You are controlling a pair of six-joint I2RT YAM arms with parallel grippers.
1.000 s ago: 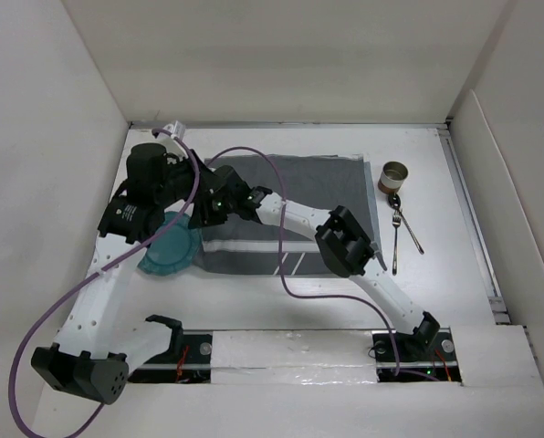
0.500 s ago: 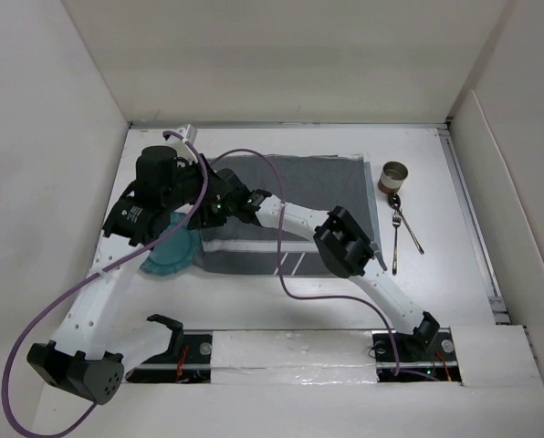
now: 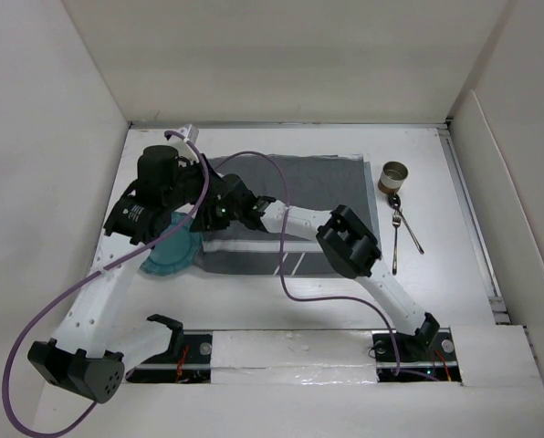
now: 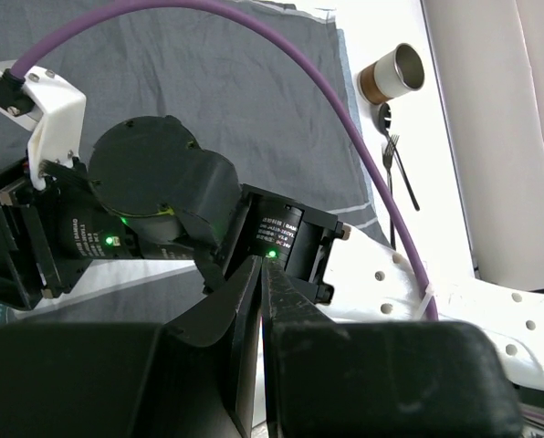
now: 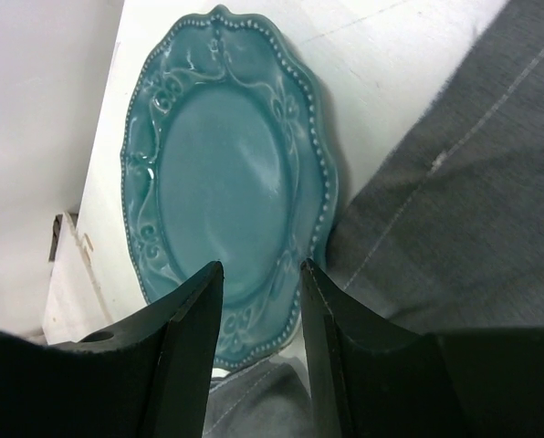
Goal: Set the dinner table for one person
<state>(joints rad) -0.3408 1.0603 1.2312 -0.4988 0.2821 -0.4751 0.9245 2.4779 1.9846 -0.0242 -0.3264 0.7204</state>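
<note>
Jaws parted, the right gripper (image 5: 260,267) hovers at the near rim of the teal plate (image 5: 222,182), lying on the white dinner table (image 5: 381,46) against the grey mat (image 5: 455,210); the left gripper (image 4: 260,278) is pinched together, empty. Likely fetching the plate: next, clamp its rim, carry it onto the mat.

Glossy glazed teal plate (image 5: 219,173), matt woven grey cloth mat (image 5: 455,228), smooth matt white dinner table (image 3: 436,292)

Fixed camera looks down from behind both arms (image 3: 89,310); left wrist view shares its mat (image 4: 208,91) and cup (image 4: 392,73), right wrist, closer, its teal plate (image 5: 226,182).
</note>
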